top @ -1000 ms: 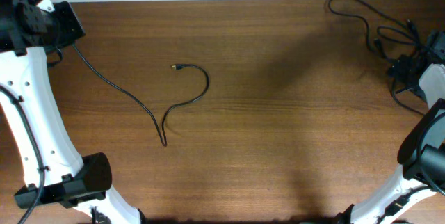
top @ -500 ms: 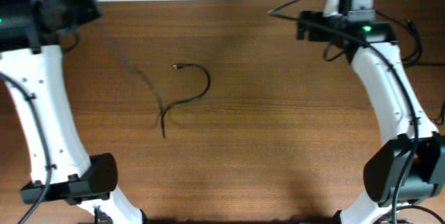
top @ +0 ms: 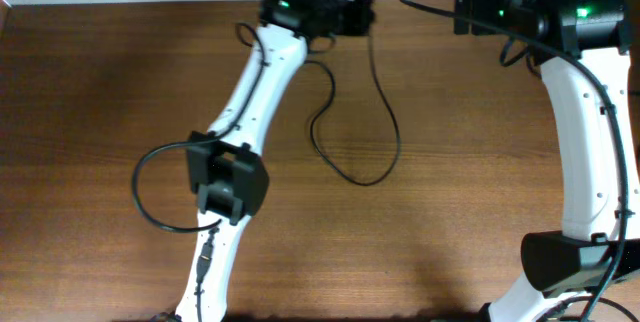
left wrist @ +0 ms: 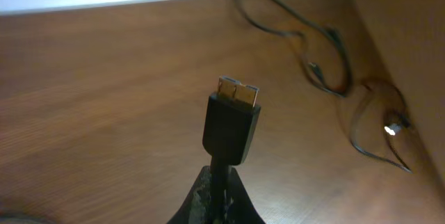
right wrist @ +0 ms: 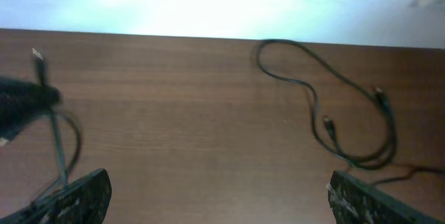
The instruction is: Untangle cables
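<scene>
Black cable (left wrist: 224, 130) pinched just below its flat, metal-tipped plug (left wrist: 238, 93) by closed left gripper (left wrist: 217, 200), slack looping thinly over brown wood-grain table (top: 100, 112). Second cable (right wrist: 327, 113) curled loosely near far edge, beyond wide-spread right gripper (right wrist: 219, 200), well apart from the first.

Landmark: looped cable (top: 385, 152), mid-table.
Just left of it: left arm (top: 250, 92) slants across the table (top: 80, 112) — a barrier end to end.
Right of it: bare wood up to the right arm (top: 590, 132) — a free lane.
Nearer edge, below it: open wood.
Far right of it: second cable (right wrist: 316, 106) sprawls (wrist views only).
</scene>
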Robot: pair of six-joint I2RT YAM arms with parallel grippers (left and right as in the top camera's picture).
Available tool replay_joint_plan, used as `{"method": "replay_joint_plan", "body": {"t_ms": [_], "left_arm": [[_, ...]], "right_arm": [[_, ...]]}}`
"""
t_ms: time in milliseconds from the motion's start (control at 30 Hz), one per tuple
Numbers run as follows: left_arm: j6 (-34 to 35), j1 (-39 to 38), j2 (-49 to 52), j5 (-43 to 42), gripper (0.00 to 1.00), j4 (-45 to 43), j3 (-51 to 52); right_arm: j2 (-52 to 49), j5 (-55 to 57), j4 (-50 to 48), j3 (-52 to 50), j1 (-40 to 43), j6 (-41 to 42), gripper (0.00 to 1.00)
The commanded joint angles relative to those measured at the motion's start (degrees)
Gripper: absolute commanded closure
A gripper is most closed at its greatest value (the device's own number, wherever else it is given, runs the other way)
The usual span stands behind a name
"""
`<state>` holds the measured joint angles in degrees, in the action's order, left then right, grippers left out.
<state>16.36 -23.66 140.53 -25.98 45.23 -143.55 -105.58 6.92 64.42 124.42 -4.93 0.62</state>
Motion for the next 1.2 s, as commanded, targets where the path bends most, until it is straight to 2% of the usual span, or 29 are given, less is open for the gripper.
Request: {"method": "replay_joint_plan", "body": {"t_ms": [0, 33, 67, 100, 133, 233, 367, 433, 567, 633, 667, 767, 800, 833, 900, 933, 1033, 1167], "left_arm": [[2.0, -4.3, -0.2, -5.7, 1.00, -1.3, -0.5], [0.3, -6.4, -0.1, -5.7, 1.00, -1.7, -0.5], [-1.4, -7.6, -0.1, -4.0, 0.75, -1.7, -0.5], [-2.1, -8.2, -0.1, -1.9, 0.23, -1.5, -0.5], [-4.1, -8.6, -0.4, -0.3, 0.01, -1.2, -0.6], [-5.8, -5.9, -2.4, 1.0, 0.01, 1.4, -3.3], [-5.7, 4.2, -9.0, 9.0, 0.01, 13.7, -14.6], [-5.7, 7.9, -13.0, 17.4, 0.01, 19.4, -18.8], [-5.7, 10.4, -20.5, 31.6, 0.01, 26.3, -19.7], [-5.7, 10.3, -22.1, 35.1, 0.01, 28.7, -19.7], [-5.7, 10.3, -22.4, 36.1, 0.01, 29.5, -19.7], [-5.7, 11.2, -22.4, 37.6, 0.01, 31.3, -19.7], [-5.8, 11.6, -22.4, 37.8, 0.01, 31.5, -19.7], [-5.8, 12.1, -22.4, 37.9, 0.01, 31.5, -19.7], [-5.8, 12.7, -22.4, 37.9, 0.01, 31.4, -19.7], [-5.8, 13.3, -22.4, 37.8, 0.01, 31.4, -19.7], [-5.8, 15.1, -22.4, 37.8, 0.01, 31.7, -19.7], [-5.8, 15.3, -22.4, 37.9, 0.01, 31.7, -19.7]], "right_arm": [[0.4, 2.8, 0.5, 1.2, 0.9, -0.9, 0.01], [0.4, 2.8, 0.4, 1.2, 0.9, -0.9, 0.01], [0.4, 2.8, 0.4, 1.2, 0.9, -0.9, 0.01], [0.4, 2.8, 0.4, 1.2, 0.9, -0.9, 0.01], [0.4, 2.8, 0.5, 1.2, 0.9, -0.9, 0.01], [0.4, 2.8, 1.5, 1.2, 0.9, -0.9, 0.01], [0.4, 1.9, 1.6, 1.2, 0.8, 0.1, 0.01], [-0.1, -0.6, 0.9, 0.8, 0.8, 6.1, 0.00], [-3.2, -4.8, 4.3, -2.1, -2.2, 23.2, 0.00], [-5.2, -9.4, 7.0, -3.2, -5.1, 23.3, 0.01], [-5.9, -11.2, 7.7, -4.0, -6.5, 20.8, 0.01], [-7.6, -14.5, 10.6, -8.2, -12.0, -5.3, 0.01], [-8.0, -14.4, 14.8, -10.4, -13.9, -19.4, 0.01], [-8.1, -14.5, 17.4, -12.8, -15.1, -28.3, 0.00], [-8.1, -16.3, 14.4, -18.4, -15.3, -30.9, 0.00], [-8.2, -22.5, 10.3, -23.0, -15.0, -31.6, 0.00], [-8.2, -34.3, 6.3, -31.4, -15.7, -33.8, 0.00], [-8.2, -34.6, 0.4, -38.9, -20.6, -36.2, 0.00]]}}
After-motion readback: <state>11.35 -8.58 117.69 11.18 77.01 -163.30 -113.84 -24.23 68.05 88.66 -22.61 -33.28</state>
